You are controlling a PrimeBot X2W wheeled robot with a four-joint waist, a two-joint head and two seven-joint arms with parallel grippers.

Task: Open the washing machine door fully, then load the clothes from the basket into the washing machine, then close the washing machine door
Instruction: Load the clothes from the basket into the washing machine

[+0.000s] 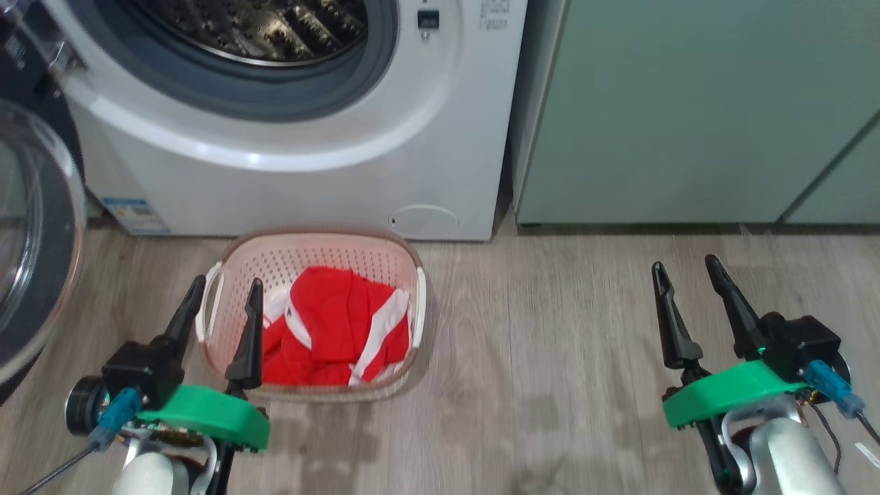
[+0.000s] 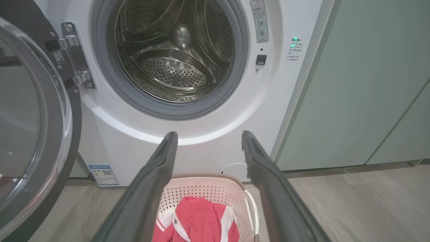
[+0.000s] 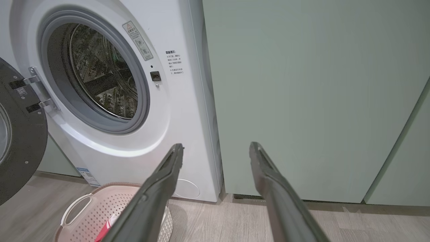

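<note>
Now: both jaws wide, red garment in the basket

Inside the small cream perforated plastic basket point(image 1: 323, 256) with a brown rim lies the bright red fabric garment with white panels point(image 1: 330, 330). The left gripper point(image 1: 228, 280) hangs by the basket's left edge, jaws wide and holding nothing, the garment just right of them. The right gripper point(image 1: 685, 262) is well right of the basket, jaws wide and empty. Behind the basket stands the large white front-loading washing machine point(image 1: 309, 185). Its round black-rimmed glass door point(image 1: 34, 240) is swung open left of the basket.
</note>
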